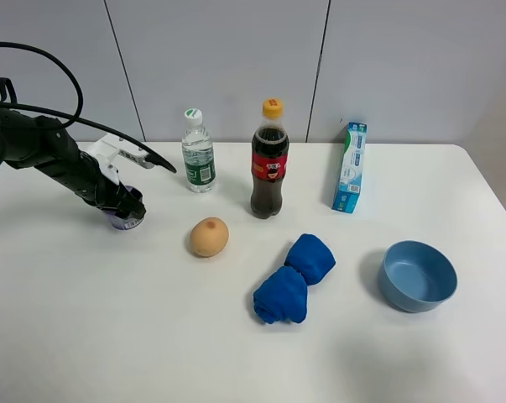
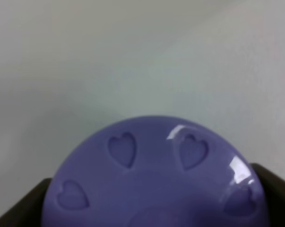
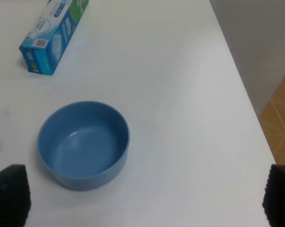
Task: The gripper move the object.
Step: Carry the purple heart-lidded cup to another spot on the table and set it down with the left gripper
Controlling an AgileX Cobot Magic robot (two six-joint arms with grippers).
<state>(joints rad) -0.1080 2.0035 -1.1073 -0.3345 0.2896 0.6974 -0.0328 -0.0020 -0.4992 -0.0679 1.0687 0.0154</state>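
Surface: white table point(image 1: 85, 336), grey panelled wall behind.
Jar point(image 1: 132, 222): purple lid, standing on the table at far left, left of the egg point(image 1: 209, 237).
Left gripper point(image 1: 124, 210): fingers clamped on the jar's sides.
Right gripper point(image 3: 144, 201): fingertips wide apart, by the blue bowl point(image 3: 83, 142).

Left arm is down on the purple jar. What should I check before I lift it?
1. The purple jar sits between the jaws of the left gripper: ok, a jaw shows on each side of its lid.
2. Jaws pressing firmly on the jar: cannot tell.
3. Jar resting on the table, not lifted: ok.
4. The egg, its nearest neighbour, lies apart from the jar: ok.
5. The water bottle stands clear of the left arm: ok.
6. The right gripper is open and empty, over by the blue bowl: ok.
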